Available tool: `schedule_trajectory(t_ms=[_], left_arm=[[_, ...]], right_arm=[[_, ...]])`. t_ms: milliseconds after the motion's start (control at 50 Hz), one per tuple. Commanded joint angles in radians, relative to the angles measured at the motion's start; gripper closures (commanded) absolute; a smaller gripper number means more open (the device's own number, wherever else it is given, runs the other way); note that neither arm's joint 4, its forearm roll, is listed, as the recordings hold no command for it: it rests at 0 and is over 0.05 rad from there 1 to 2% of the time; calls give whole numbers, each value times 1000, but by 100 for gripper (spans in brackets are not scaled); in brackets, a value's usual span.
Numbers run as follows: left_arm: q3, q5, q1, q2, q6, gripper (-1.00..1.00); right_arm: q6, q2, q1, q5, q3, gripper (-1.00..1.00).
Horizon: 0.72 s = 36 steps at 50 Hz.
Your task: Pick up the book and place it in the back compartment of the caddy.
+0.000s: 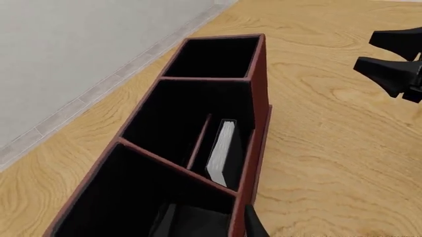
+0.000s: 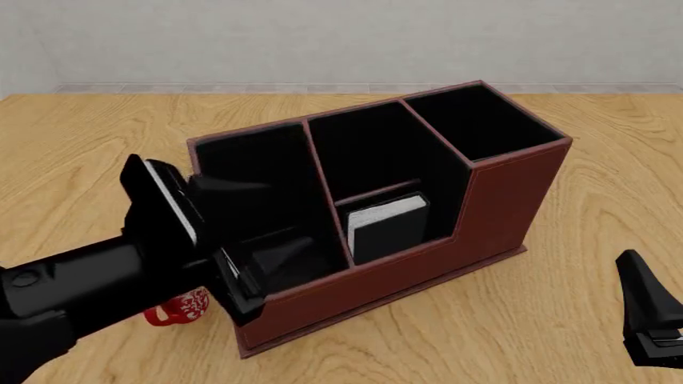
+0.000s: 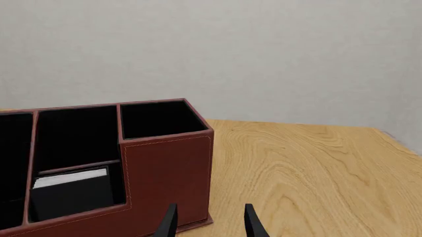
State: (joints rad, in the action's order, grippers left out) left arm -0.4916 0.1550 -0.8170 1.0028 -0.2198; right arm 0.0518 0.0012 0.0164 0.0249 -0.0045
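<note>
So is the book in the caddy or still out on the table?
In. The book stands upright in the caddy's middle column, on the low-wall side of the thin partition, with no gripper holding it.

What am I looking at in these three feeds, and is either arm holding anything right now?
You are watching two simulated robot arms at a wooden table. The front view looks down from behind them; the other two come from cameras just behind each gripper. The big reddish-brown box is the caddy, split into black-lined sections. The book stands upright in a half of its middle column, beside the low outer wall. The left gripper hangs over the caddy's end section, open and empty. The right gripper waits off to the side, open and empty too. A red-and-white mug peeks out behind the left arm.
</note>
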Motion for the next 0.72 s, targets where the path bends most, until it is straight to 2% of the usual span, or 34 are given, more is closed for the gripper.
schedule_trajectory(t_ms=[20, 160, 220, 280, 660, 720], left_arm=[[26, -40, 31, -77, 8, -100], [46, -78, 51, -155, 25, -100], [75, -83, 86, -212, -32, -100], [74, -89, 81, -220, -21, -100], [90, -137, 209, -362, -12, -100], [74, -171, 240, -389, 35, -100]], right_arm=[[0, 0, 0, 0, 0, -100], [0, 0, 0, 0, 0, -100], [0, 0, 0, 0, 0, -100], [0, 0, 0, 0, 0, -100], [0, 0, 0, 0, 0, -100], [0, 0, 0, 0, 0, -100]])
